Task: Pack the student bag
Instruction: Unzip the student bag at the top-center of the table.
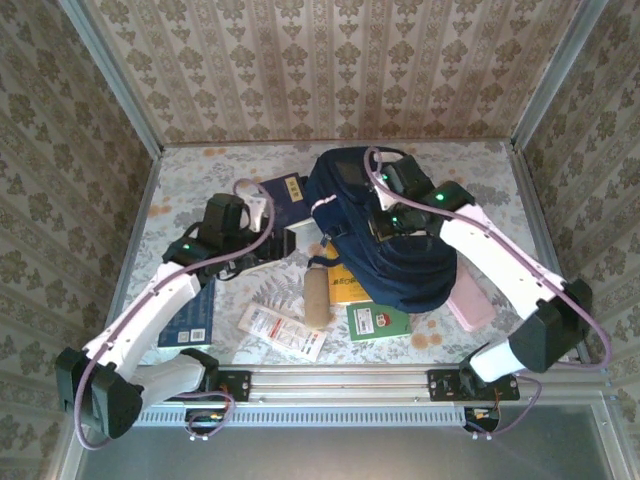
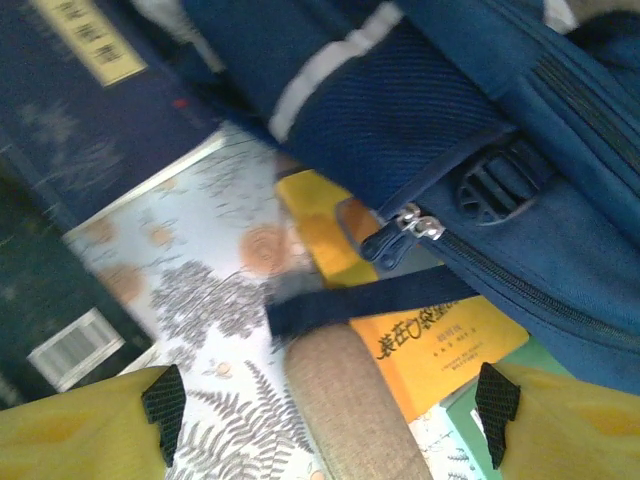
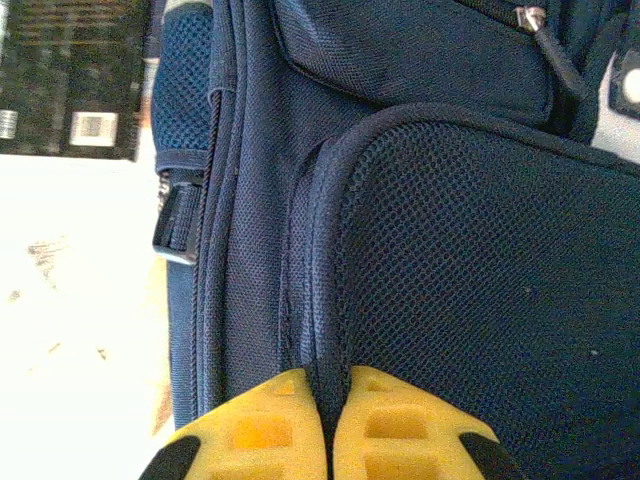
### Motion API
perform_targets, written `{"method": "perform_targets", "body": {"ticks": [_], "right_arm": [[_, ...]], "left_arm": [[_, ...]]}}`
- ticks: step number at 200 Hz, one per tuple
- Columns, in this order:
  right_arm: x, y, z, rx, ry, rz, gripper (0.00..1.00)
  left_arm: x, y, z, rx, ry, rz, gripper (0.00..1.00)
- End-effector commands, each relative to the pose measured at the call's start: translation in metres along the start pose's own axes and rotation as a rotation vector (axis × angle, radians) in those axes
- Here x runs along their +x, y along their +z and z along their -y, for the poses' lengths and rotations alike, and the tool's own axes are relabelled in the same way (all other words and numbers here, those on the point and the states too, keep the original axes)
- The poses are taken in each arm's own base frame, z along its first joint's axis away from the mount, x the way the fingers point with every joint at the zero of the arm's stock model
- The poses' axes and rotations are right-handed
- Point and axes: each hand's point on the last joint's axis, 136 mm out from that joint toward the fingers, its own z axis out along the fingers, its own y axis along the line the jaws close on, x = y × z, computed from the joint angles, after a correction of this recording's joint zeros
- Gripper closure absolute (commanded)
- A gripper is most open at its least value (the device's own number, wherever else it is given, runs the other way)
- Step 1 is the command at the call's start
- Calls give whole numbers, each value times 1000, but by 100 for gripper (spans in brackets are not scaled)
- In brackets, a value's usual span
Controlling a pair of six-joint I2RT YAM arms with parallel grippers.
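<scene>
Floral-print tabletop: large navy-blue fabric backpack lies right of centre. Right gripper pinched tight on its mesh panel seam. Left gripper spread wide above tan cloth roll.

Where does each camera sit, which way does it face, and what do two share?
Top external: above and behind, looking down at the table; left arm and right arm show.
Left wrist: on the left arm, looking past its open jaws at the student bag, an orange book and a tan roll.
Right wrist: on the right arm, close on the bag's mesh; its jaws pinch a seam.
Shared: top external and left wrist both see bag, book and roll.
</scene>
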Motion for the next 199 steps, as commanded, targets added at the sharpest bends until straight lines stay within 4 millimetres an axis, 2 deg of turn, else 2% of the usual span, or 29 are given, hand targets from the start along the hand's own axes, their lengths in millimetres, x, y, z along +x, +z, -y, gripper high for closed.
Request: {"method": "perform_targets", "body": {"ticks": [1, 26, 44, 74, 104, 160, 199], "right_arm": [[-30, -30, -20, -208, 46, 174, 100], [-30, -33, -18, -258, 96, 190, 100], [-31, -37, -20, -288, 123, 198, 100], [-32, -40, -23, -327, 158, 195, 100], [-33, -40, -24, -348, 185, 188, 100], [-36, -44, -25, -387, 216, 188, 100], [-39, -44, -25, -408, 235, 189, 100]], "left_arm": [[-19, 6, 29, 74, 200, 50, 20], [-13, 15, 52, 204, 278, 15, 30], [-7, 22, 63, 289, 285, -4, 32], [-7, 35, 77, 439, 184, -65, 35], [-11, 51, 75, 529, 42, -160, 40], [-11, 71, 52, 479, 33, -181, 35], [-11, 79, 52, 480, 35, -189, 34]]}}
